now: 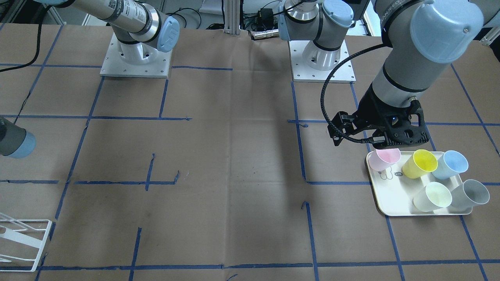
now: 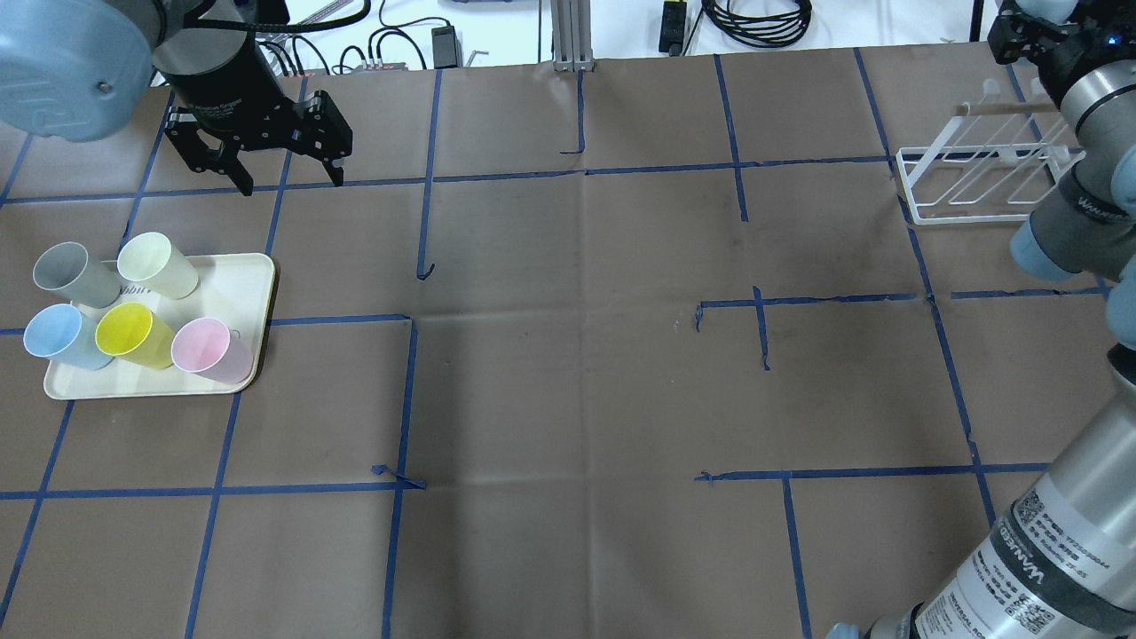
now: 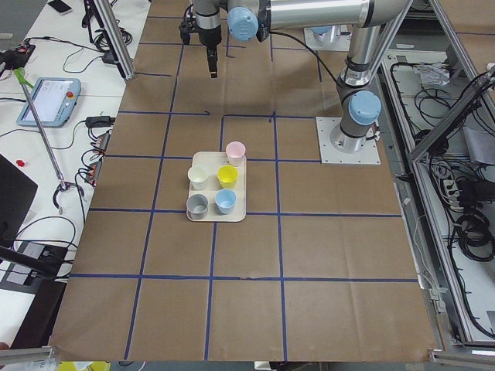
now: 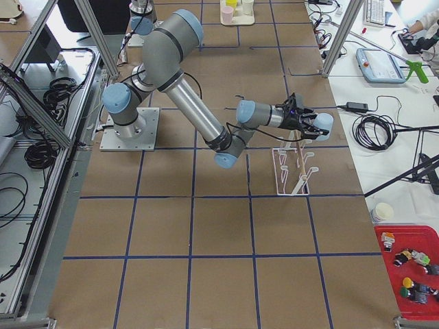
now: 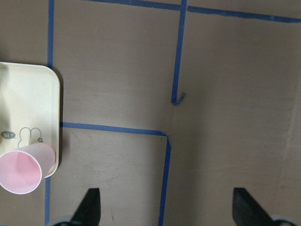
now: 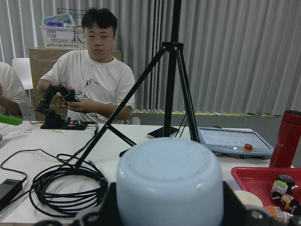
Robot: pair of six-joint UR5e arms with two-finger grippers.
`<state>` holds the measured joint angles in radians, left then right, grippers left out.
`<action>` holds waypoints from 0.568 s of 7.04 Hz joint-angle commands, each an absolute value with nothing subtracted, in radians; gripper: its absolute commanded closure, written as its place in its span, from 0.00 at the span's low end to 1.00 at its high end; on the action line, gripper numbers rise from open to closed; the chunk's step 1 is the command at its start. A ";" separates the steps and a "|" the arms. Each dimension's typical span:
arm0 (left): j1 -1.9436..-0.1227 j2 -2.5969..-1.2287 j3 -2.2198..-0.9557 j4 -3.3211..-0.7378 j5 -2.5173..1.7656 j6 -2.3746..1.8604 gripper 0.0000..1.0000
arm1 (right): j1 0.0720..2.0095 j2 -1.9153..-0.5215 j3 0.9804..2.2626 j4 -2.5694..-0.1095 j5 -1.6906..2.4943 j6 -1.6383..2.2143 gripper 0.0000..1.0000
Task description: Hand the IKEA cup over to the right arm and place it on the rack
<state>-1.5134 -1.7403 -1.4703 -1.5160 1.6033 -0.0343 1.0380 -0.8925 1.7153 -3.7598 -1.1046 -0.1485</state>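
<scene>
Firstly, left gripper: jaws spread wide, nothing held, hung over the table just beyond the far edge of the cream tray. Tray, at the table's left end, carried five upright cups, the pink cup at its inner near corner. Right gripper: closed around a pale blue cup, held above the white wire rack near the table's far right corner.
</scene>
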 commanded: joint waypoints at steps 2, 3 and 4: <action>-1.514 -1.711 -1.470 -1.519 1.583 -0.034 0.01 | 1.040 -0.873 1.747 -3.767 -1.101 -0.149 0.64; -1.516 -1.701 -1.471 -1.520 1.579 -0.034 0.01 | 1.040 -0.873 1.761 -3.769 -1.101 -0.149 0.64; -1.516 -1.700 -1.473 -1.520 1.563 -0.034 0.01 | 1.040 -0.867 1.764 -3.767 -1.101 -0.147 0.64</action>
<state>-1.5153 -1.7054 -1.4710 -1.5197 1.5775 -0.0338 1.0400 -0.8720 1.7559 -3.7678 -1.1015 -0.1483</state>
